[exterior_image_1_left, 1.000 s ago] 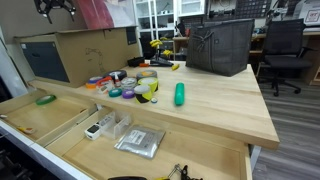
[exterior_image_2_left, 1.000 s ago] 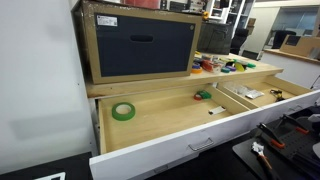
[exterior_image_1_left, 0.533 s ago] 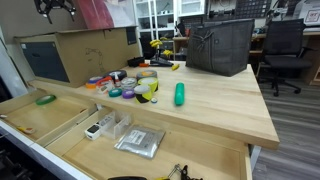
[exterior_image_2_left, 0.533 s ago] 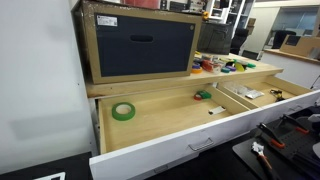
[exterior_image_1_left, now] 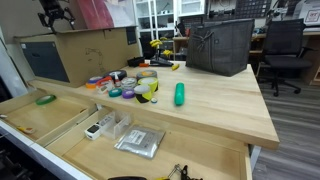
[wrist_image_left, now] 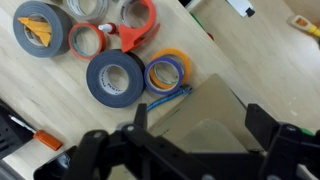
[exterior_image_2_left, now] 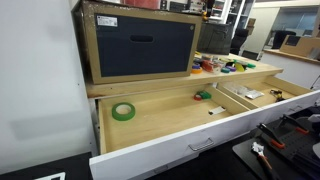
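Grey tape roll (wrist_image_left: 99, 85) lies nearest my gripper (wrist_image_left: 200, 112), jaws spread wide; I'd centre squarely above it before lowering.

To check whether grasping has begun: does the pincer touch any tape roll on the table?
Apart. In an exterior view the open pincer hangs high above the table, with a plain gap to the tape rolls.

Tape rolls (exterior_image_1_left: 135, 84) lie on the table (exterior_image_1_left: 222, 110), beside the box (exterior_image_1_left: 95, 50).
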`<state>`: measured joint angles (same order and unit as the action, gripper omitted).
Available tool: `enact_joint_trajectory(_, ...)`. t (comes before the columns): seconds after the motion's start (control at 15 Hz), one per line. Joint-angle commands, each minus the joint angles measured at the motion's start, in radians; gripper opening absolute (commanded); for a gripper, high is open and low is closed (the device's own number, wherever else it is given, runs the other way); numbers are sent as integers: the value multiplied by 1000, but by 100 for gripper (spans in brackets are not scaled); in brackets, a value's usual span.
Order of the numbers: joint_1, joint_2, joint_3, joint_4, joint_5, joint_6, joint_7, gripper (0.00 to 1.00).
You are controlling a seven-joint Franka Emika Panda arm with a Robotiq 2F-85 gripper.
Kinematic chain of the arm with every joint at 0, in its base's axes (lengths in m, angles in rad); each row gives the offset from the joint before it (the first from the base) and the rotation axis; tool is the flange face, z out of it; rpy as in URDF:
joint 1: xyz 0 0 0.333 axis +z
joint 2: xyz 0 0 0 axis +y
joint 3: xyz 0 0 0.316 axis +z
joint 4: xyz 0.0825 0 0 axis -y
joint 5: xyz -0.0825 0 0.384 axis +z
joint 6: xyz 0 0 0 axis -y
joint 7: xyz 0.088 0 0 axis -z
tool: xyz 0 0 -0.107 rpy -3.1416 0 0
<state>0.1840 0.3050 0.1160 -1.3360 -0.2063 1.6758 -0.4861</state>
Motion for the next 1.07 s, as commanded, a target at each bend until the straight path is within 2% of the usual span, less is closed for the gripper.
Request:
enact_joint_trajectory(0.0,39,-92,19,-224,18,163,199,100)
enact_joint_trajectory(0.2,37,-174,47,-376,54,259,325,100)
enact_joint_trajectory(0.4,39,-277,51,-503,71,297,436,100)
enact_joint_trajectory(0.67,54,-426,95,-689,137,325,589,100)
enact_joint_trajectory(1.0,51,-473,149,-812,77,370,825,100)
